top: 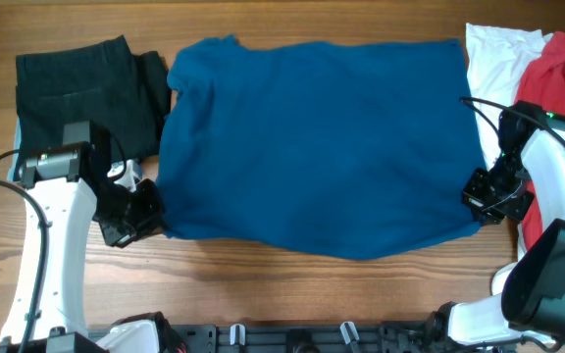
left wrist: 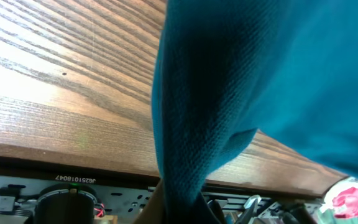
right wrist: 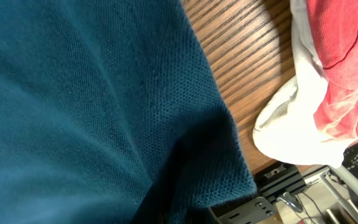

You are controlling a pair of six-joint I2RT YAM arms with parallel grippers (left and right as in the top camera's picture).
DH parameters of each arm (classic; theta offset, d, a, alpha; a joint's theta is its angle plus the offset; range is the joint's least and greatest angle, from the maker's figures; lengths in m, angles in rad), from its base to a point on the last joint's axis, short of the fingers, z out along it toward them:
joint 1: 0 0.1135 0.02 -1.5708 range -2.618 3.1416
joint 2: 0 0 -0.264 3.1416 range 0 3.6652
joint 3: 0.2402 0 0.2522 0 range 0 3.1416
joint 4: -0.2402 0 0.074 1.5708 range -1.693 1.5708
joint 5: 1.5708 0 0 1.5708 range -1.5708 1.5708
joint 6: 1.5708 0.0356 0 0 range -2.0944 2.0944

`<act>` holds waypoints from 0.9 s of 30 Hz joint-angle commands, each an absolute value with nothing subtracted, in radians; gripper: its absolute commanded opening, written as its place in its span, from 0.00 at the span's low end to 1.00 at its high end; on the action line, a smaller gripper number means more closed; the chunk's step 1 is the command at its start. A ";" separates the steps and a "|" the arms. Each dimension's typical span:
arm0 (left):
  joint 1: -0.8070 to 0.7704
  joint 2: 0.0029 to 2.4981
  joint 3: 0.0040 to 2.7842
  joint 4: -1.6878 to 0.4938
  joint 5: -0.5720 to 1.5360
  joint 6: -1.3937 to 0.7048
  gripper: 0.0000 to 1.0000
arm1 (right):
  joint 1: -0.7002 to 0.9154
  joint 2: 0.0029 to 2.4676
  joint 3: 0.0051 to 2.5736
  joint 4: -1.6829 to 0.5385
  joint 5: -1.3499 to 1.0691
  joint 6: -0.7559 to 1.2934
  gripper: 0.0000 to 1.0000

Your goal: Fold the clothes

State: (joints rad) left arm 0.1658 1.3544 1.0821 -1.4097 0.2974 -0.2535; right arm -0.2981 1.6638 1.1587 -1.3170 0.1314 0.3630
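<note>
The brown wood-grain table (top: pixel 263 270) carries everything. The biggest item on it is the large plain dark blue short-sleeved cloth shirt (top: pixel 322 137). It is spread wide across the middle w/ soft wrinkles, and its near edge sags in a curve.

Left of the blue shirt, touching its upper-left edge, lies a black cloth garment (top: pixel 86 88), roughly squared off. Right of the blue shirt, a white cloth garment (top: pixel 493 64) sits against its top-right corner. A red cloth garment (top: pixel 562 83) lies partly on top of the white one, further out from the shirt.

The left gripper (top: pixel 147 211), black on a white arm, is at the blue shirt's lower-left corner. In the left wrist view the cloth rises off the table in a fold that narrows to a pinch at bottom centre, so this claw is clamped on the blue shirt.

The right gripper (top: pixel 484 196) is at the blue shirt's lower-right corner. In the right wrist view blue knit fills most of the pic & hides the fingers, so apart vs. together can't be told. Past the shirt's edge there, bare wood shows, then the white garment w/ the red one over it.
</note>
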 commanded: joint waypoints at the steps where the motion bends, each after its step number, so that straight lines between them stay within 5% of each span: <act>1: 0.176 1.280 1.075 -1.413 0.290 -0.317 0.04 | -0.303 1.599 1.151 -1.329 0.171 0.447 0.04; 18: 0.176 1.243 1.024 -1.230 0.226 -0.375 0.08 | -0.400 1.465 1.149 -1.336 0.202 0.470 0.04; 27: 0.169 1.311 0.904 -0.736 0.262 -0.383 0.06 | -0.400 1.466 1.123 -1.311 0.190 0.469 0.04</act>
State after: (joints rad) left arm 0.1658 1.2743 0.9207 -0.8604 0.2520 -0.3729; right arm -0.3946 1.4796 1.1290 -1.3178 0.1768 0.4709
